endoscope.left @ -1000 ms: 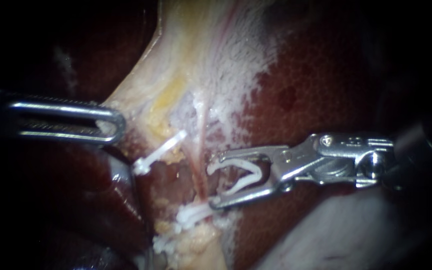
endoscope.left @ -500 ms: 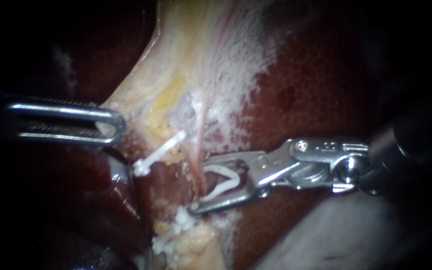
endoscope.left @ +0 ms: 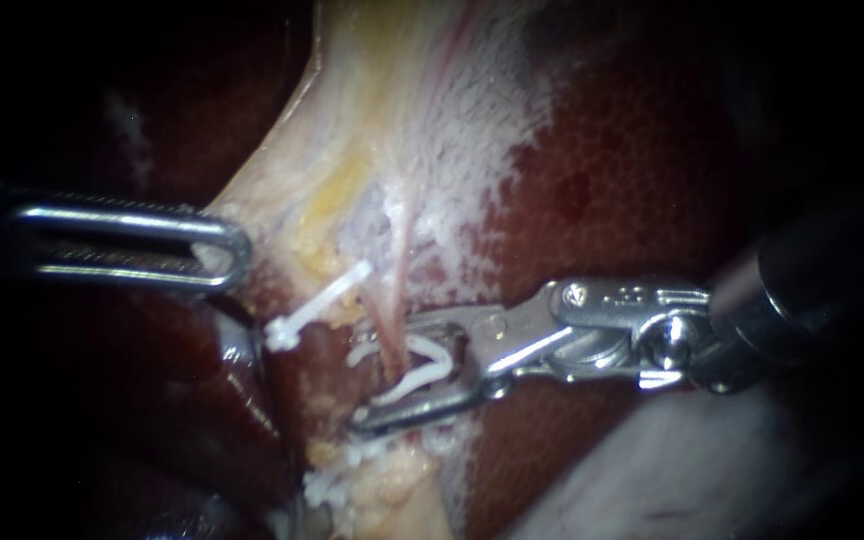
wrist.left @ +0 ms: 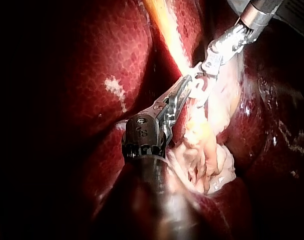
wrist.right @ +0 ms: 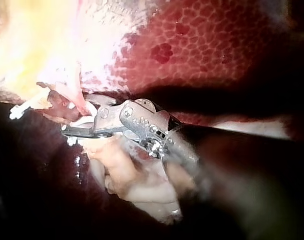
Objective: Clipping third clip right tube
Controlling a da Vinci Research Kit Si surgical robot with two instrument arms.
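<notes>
The right tube [endoscope.left: 399, 265] was a thin, pink, wet strand running down from the pale tissue [endoscope.left: 262, 190] beside the liver [endoscope.left: 632, 180]. By its look it would handle as soft, slippery and easy to tear, so it was better straddled squarely than pulled. The place to take it seemed to be the bare stretch above the set clips [endoscope.left: 330, 490] lower down, with both clip legs reaching well past it.

The right tool [endoscope.left: 377, 375] came in across the liver. Its jaws stood apart but bore from both sides on an open clip [endoscope.left: 420, 368], a light, springy white piece not yet locked. One white leg showed on the far side of the tube, so the tube lay between the clip's legs. Another clip [endoscope.left: 317, 305] sat apart, nearer the left tool [endoscope.left: 227, 250], whose jaws lay together, clamped on the edge of the pale tissue and holding it taut.

A second before, the clip's tips had stood just short of the tube, on the right tool's own side. Since then the tool had slid across the tube, its lower jaw covered part of the lower clips, and its jaws had stayed about as far apart. The left tool had not shifted against the tissue.
</notes>
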